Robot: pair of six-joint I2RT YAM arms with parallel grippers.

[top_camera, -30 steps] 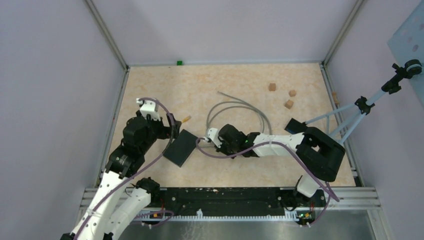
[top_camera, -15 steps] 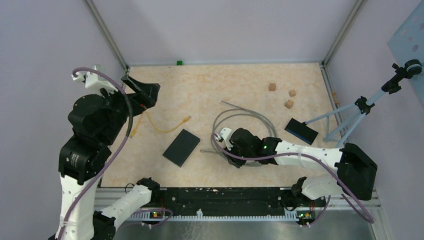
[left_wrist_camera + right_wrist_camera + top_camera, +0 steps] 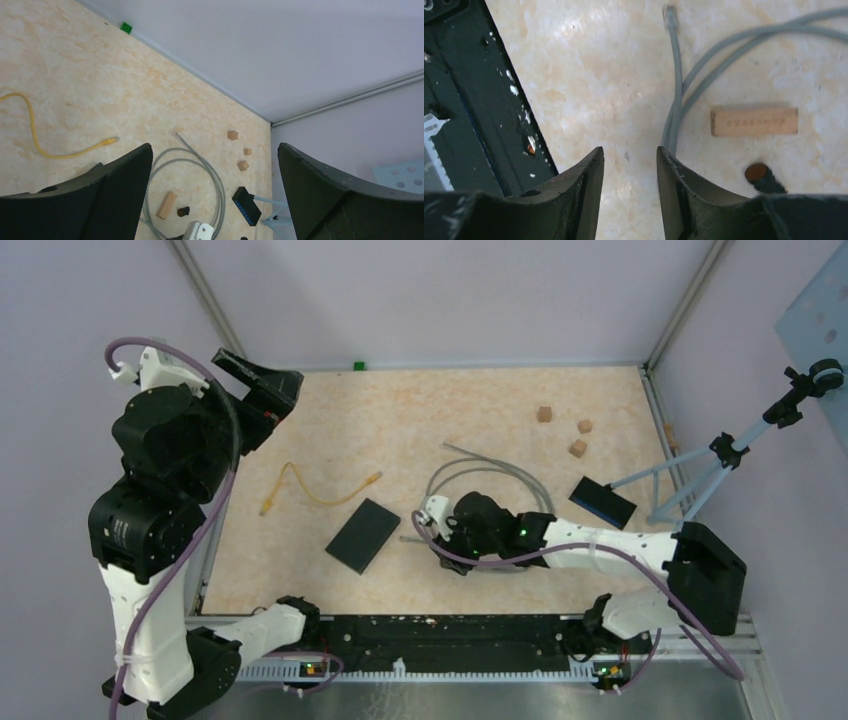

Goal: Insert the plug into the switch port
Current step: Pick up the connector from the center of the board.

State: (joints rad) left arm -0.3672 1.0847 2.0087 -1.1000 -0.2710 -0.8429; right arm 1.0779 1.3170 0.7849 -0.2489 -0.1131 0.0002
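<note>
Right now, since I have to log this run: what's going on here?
Nothing is plugged in yet. The left gripper hangs open and empty high over the back left corner of the table, and the yellow cable lies loose on it. The right gripper is low beside the gray cable, slightly open, holding nothing; the cable's plug lies just ahead. Neither gripper touches the black switch.

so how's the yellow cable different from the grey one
The short yellow cable lies in one loose wave; the longer grey cable is coiled in loops. The yellow one lies left of the flat black box, the grey one right of it. Both lie flat.
</note>
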